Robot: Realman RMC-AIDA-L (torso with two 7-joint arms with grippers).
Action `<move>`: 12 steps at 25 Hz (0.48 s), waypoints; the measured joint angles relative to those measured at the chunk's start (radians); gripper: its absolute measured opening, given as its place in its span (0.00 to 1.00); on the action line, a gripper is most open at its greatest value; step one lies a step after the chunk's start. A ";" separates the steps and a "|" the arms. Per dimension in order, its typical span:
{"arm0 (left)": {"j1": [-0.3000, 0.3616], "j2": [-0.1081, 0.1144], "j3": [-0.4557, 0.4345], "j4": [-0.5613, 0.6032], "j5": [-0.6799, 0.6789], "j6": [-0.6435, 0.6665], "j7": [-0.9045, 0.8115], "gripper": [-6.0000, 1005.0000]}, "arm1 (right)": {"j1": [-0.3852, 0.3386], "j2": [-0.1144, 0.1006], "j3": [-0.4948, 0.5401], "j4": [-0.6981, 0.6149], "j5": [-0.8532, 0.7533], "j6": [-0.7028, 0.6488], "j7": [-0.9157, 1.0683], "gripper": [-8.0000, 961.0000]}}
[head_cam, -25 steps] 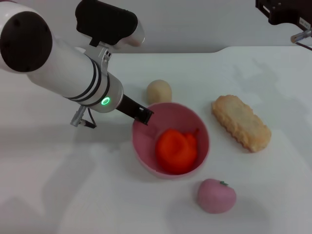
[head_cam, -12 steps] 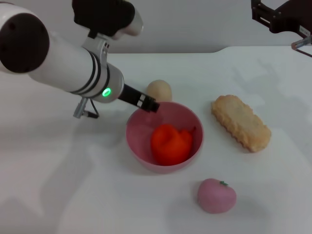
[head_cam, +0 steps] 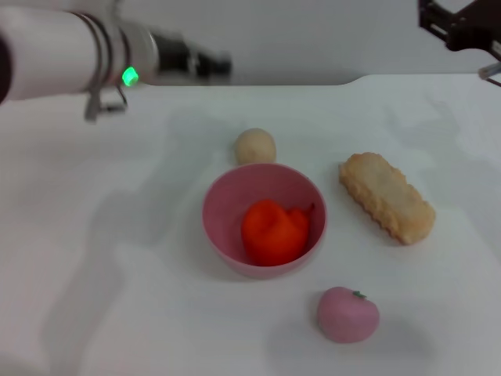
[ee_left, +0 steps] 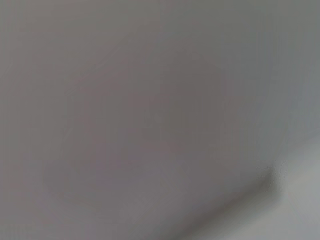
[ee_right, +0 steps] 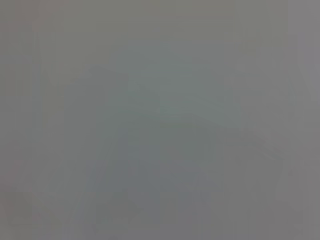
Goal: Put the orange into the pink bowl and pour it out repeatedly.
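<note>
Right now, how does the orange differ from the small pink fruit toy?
The orange is bright orange-red, while the pink toy is pale pink. The orange sits inside the pink bowl; the pink toy rests on the white table beside the bowl. The orange looks somewhat larger. Both are roundish, with a small stem nub.

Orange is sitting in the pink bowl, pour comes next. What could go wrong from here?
1. The beige ball sits close behind the pink bowl; a rim grasp there may knock it.
2. The poured orange might roll into the pink toy or biscuit.
3. The left gripper is far away, above the table's far edge.
</note>
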 joint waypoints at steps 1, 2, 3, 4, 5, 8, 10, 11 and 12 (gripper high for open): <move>0.000 0.000 0.000 0.000 0.000 0.000 0.000 0.77 | -0.007 0.000 -0.007 0.020 0.003 -0.042 0.000 0.82; 0.102 0.000 0.007 0.015 0.028 0.286 0.000 0.78 | -0.012 0.000 -0.013 0.036 0.004 -0.082 0.000 0.82; 0.122 0.000 0.009 0.012 0.031 0.348 0.000 0.78 | -0.019 0.000 -0.022 0.056 0.003 -0.127 0.000 0.82; 0.152 0.001 0.011 -0.001 0.038 0.449 0.000 0.78 | -0.026 0.000 -0.033 0.076 0.001 -0.174 0.000 0.82; 0.179 0.001 0.013 -0.022 0.045 0.545 0.001 0.78 | -0.034 0.000 -0.048 0.103 -0.001 -0.238 -0.001 0.82; 0.240 0.001 0.021 -0.159 0.055 0.831 0.021 0.78 | -0.039 -0.001 -0.114 0.248 0.000 -0.515 0.004 0.82; 0.247 0.001 0.028 -0.205 0.056 0.906 0.025 0.78 | -0.030 -0.001 -0.161 0.357 0.004 -0.715 0.030 0.82; 0.253 0.001 0.042 -0.265 0.056 0.996 0.027 0.78 | -0.026 -0.001 -0.180 0.402 0.005 -0.790 0.057 0.82; 0.253 0.001 0.042 -0.265 0.056 0.996 0.027 0.78 | -0.022 -0.001 -0.195 0.435 0.005 -0.856 0.088 0.82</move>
